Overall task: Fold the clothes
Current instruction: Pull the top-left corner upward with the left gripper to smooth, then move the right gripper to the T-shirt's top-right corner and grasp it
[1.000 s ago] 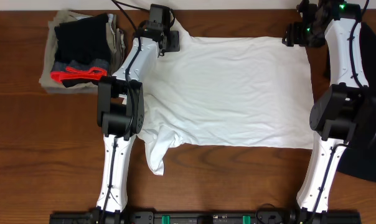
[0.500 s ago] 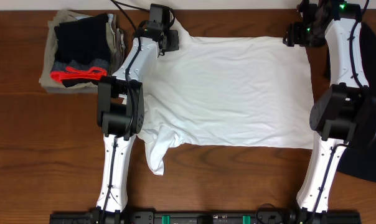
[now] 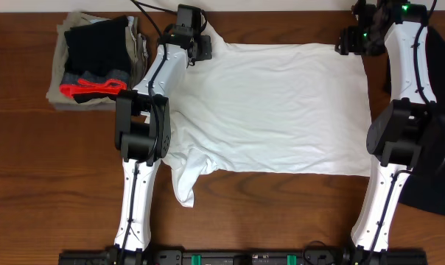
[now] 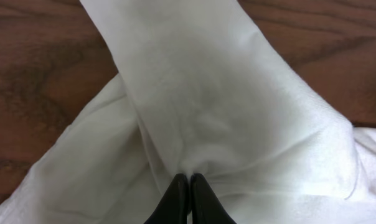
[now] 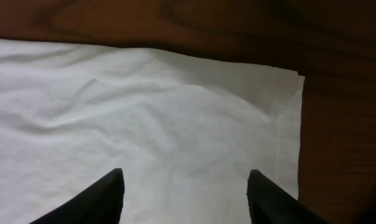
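Observation:
The white T-shirt [image 3: 281, 110] lies spread flat across the wooden table, one sleeve [image 3: 184, 180] crumpled at its lower left. My left gripper [image 3: 200, 46] is at the shirt's far left corner. In the left wrist view its jaws [image 4: 189, 180] are shut on a pinched fold of the white fabric [image 4: 206, 93]. My right gripper [image 3: 345, 40] hovers at the far right corner. It stands open, fingertips [image 5: 185, 177] spread over the shirt's hem corner [image 5: 281, 93] with nothing between them. A black shirt [image 3: 438, 193] lies partly out of frame at the right edge.
A pile of folded dark garments with a red-orange item [image 3: 97, 62] sits on a beige cloth at the back left. Bare wood [image 3: 281, 213] runs along the front of the table. Both arm bases stand at the front edge.

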